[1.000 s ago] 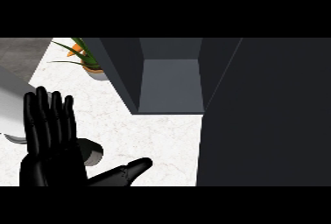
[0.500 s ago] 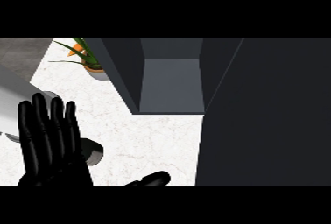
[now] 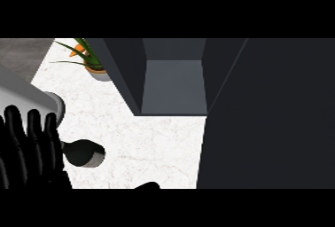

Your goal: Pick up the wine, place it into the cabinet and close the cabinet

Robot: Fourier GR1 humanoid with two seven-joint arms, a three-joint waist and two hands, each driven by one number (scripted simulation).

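Marble tabletop (image 3: 144, 142) carries the wine (image 3: 85, 153), seemingly the dark round item just beside the left hand (image 3: 29, 170), fingers (image 3: 33, 128) straight and open; pick-up is pending: grasp it, then lift toward the open cabinet (image 3: 173, 84).

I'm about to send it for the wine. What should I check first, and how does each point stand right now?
1. Cabinet open: ok, its grey inside shows.
2. Wine located: cannot tell. A dark round thing on the counter, just right of the left hand, may be the bottle seen from above.
3. Left hand free: ok, fingers straight and pointing up at the view's lower left, holding nothing.
4. Right hand in view: not ok, it does not show.
5. Potted plant out of the way: ok, it stands far back, left of the cabinet.
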